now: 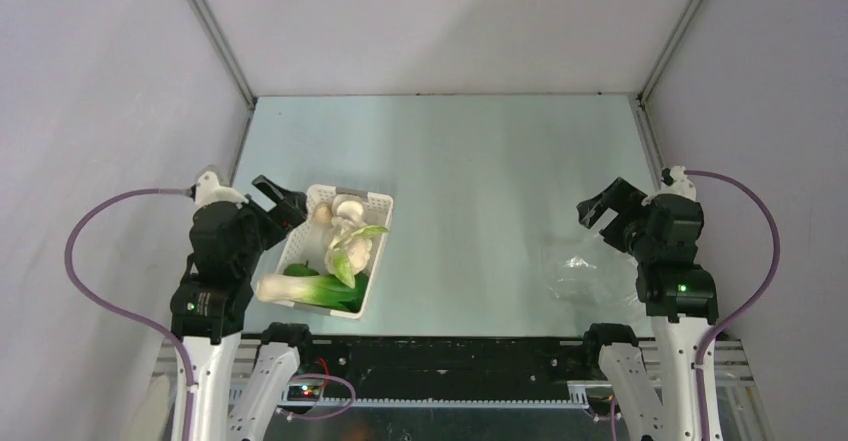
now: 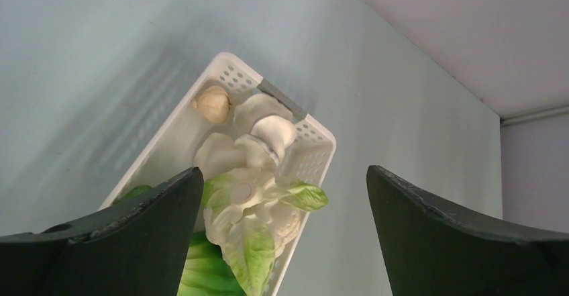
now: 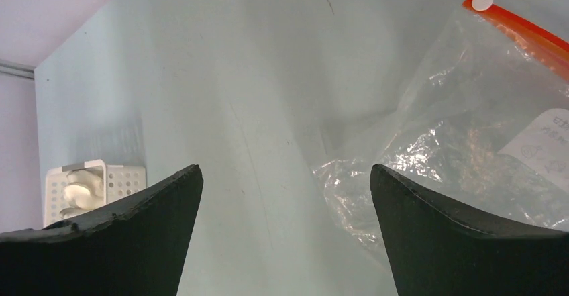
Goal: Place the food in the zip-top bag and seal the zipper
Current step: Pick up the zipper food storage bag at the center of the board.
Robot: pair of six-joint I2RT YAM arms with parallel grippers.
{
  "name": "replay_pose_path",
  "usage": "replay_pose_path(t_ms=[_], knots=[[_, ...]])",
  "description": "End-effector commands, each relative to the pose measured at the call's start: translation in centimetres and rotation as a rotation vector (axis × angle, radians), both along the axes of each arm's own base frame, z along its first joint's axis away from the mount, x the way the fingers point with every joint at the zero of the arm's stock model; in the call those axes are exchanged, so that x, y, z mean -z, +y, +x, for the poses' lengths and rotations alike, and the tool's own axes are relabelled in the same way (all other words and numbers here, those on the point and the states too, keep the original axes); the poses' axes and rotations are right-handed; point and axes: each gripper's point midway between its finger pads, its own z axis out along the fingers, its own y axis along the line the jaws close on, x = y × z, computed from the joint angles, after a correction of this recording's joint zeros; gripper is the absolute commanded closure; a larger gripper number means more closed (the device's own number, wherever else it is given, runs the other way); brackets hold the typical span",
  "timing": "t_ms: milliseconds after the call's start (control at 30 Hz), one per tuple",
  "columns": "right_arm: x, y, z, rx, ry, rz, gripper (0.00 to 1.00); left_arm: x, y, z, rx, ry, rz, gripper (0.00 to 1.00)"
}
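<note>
At eight o'clock on the table (image 1: pixel 470 181), the food (image 1: pixel 345 246) sits heaped in the white basket (image 1: pixel 378 198). The left gripper (image 1: pixel 280 204) hovers at its left rim, fingers spread wide and empty. At four o'clock lies the zip-top bag (image 1: pixel 585 276), crinkled, zipper (image 3: pixel 520 27) unsealed by the look of it. The right gripper (image 1: pixel 605 204) is beside it, also agape, holding nothing. Nothing is bagged yet (picking comes first, I'd say). Come straight down on one loose mushroom and pinch gently.

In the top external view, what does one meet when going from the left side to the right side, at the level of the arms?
Black left arm → white perforated plastic basket holding vegetables → clear crinkly zip-top bag → black right arm.
</note>
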Motion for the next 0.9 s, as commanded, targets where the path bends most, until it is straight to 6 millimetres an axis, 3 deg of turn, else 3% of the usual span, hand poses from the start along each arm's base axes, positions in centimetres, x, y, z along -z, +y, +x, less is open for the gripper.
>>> replay_pose_path(t_ms=[0,200,367,433,633,733,867], knots=[[-0.8,-0.4,0.2,0.011,-0.008,-0.019,0.00,0.5,-1.7,0.7,0.101,-0.011,-0.023,0.02],[0.9,-2.0,1.2,0.054,0.066,-0.095,0.00,1.4,-4.4,1.6,0.241,-0.009,-0.073,0.02],[3.2,-5.6,3.4,0.207,0.181,-0.114,0.00,3.0,-5.8,2.1,0.312,0.022,-0.110,0.02],[4.0,-7.8,4.6,0.255,0.218,-0.129,0.00,3.5,-6.1,2.1,0.334,0.046,-0.111,0.02],[6.4,-18.3,8.3,0.450,0.240,-0.207,0.00,4.7,-6.1,1.6,0.347,0.092,-0.102,0.02],[7.1,-20.6,10.3,0.443,0.213,-0.198,0.00,5.0,-6.1,1.5,0.344,0.095,-0.107,0.02],[10.3,-22.4,11.1,0.422,0.302,-0.199,0.00,5.4,-6.0,1.5,0.337,0.105,-0.105,0.02]])
